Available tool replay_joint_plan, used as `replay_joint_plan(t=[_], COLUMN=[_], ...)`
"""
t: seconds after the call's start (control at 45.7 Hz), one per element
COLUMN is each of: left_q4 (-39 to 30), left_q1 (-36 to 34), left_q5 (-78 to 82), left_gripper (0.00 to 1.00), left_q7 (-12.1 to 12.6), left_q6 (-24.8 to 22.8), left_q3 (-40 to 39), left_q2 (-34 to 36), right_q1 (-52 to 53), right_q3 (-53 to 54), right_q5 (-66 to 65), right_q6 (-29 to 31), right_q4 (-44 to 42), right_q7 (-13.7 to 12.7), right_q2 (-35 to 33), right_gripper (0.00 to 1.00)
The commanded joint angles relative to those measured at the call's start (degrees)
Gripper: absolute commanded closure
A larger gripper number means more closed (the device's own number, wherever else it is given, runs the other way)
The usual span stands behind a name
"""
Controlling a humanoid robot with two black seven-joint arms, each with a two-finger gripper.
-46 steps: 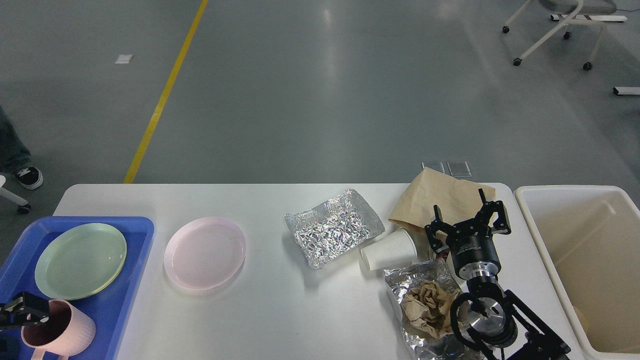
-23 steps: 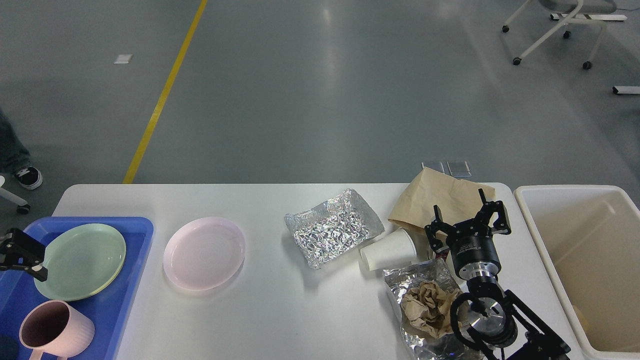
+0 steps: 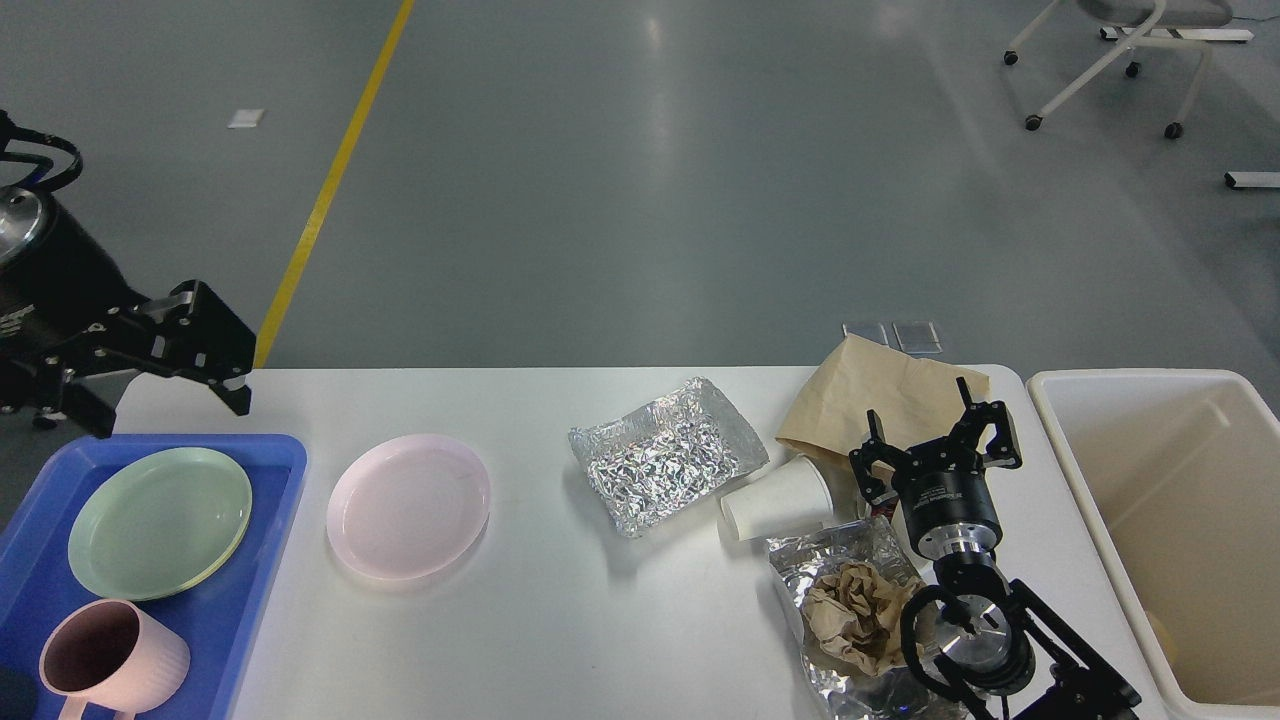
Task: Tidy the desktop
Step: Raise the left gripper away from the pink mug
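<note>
- The white surface [image 3: 560, 620] fills the lower half of the view, from 8 to 4 o'clock
- Left claw [image 3: 165, 395], at 9 o'clock, hangs above the blue tray [image 3: 270, 470], fingers spread, holding nothing
- Right claw [image 3: 940, 425], at 4 o'clock, gapes empty over the brown paper bag [image 3: 880, 390]
- A green plate [image 3: 160, 520] and pink mug [image 3: 110, 660] sit in the tray; a pink plate [image 3: 410, 505] lies just beside it
- A foil tray [image 3: 665, 455], tipped paper cup [image 3: 780, 498] and crumpled paper [image 3: 850, 615] lie nearby

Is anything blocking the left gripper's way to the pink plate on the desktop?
Nothing visible: the left gripper, open and empty, hangs above the desktop's far left corner, and only bare tabletop lies between it and the pink plate.
</note>
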Motion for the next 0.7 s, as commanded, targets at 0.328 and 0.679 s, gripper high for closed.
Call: replay_joint_plan(t=[0.328, 0.679], left_q4=[-7.7, -4.5], left_q1=[-15.6, -6.7], left_q5=[-10.6, -10.4], left_gripper=[0.04, 0.04], left_q7=[0.1, 0.0], left_q6=[-0.9, 2.1], left_q3=[-3.7, -4.8], left_q2=[-15.1, -10.1], right_q1=[0.0, 0.0], right_q3=[0.0, 0.0], right_q5=[0.0, 0.0], right_q6=[0.0, 0.0], right_q4=[0.0, 0.1], right_q7=[0.0, 0.0], right_q2=[0.0, 0.0], right_gripper=[0.00, 0.00])
